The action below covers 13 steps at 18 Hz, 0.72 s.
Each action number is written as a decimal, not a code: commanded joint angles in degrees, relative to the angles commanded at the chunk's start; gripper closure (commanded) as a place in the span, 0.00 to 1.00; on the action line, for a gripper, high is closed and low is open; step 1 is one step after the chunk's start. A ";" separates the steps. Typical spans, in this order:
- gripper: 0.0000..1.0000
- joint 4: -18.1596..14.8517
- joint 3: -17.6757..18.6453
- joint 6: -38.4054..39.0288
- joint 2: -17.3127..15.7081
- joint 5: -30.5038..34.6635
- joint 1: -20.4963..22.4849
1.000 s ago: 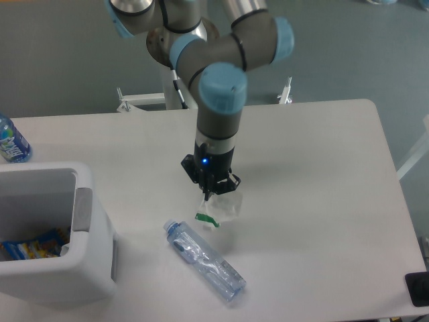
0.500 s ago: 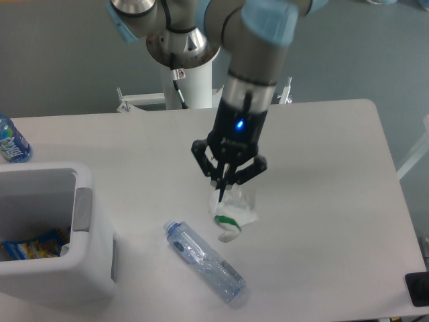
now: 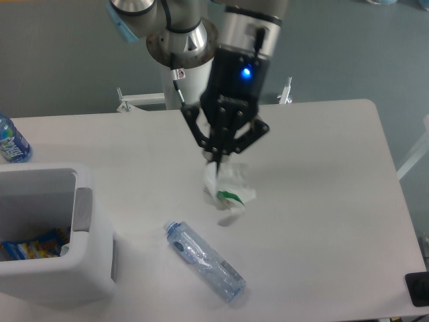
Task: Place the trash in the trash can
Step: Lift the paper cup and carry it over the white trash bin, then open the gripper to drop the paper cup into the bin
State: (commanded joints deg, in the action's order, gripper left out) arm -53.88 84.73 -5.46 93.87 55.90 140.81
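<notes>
My gripper [image 3: 218, 159] is shut on the top of the crumpled white wrapper [image 3: 228, 190] with a green spot. The wrapper hangs well above the middle of the table. A long clear plastic bottle [image 3: 203, 259] with a small blue label lies on the table below it, toward the front edge. The trash can [image 3: 84, 265], a large white bin with a grey side panel, stands at the front left. Colourful packaging lies inside it.
A bluer bottle [image 3: 12, 141] with a blue-and-white label stands at the table's far left edge. A black object [image 3: 417, 288] sits at the front right corner. The arm's base [image 3: 182, 74] rises behind the table's back edge.
The gripper has risen off the table with the wrapper in its grip and come closer to the camera. The bottle and bin have not moved.
</notes>
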 joint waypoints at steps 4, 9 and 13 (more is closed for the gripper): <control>1.00 0.00 0.09 1.42 0.26 0.00 -6.06; 1.00 0.88 0.61 1.15 3.24 1.14 -15.55; 1.00 0.79 0.70 1.77 4.56 3.42 -20.39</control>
State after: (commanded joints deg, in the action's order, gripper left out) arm -53.09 85.43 -3.69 98.43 59.32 120.42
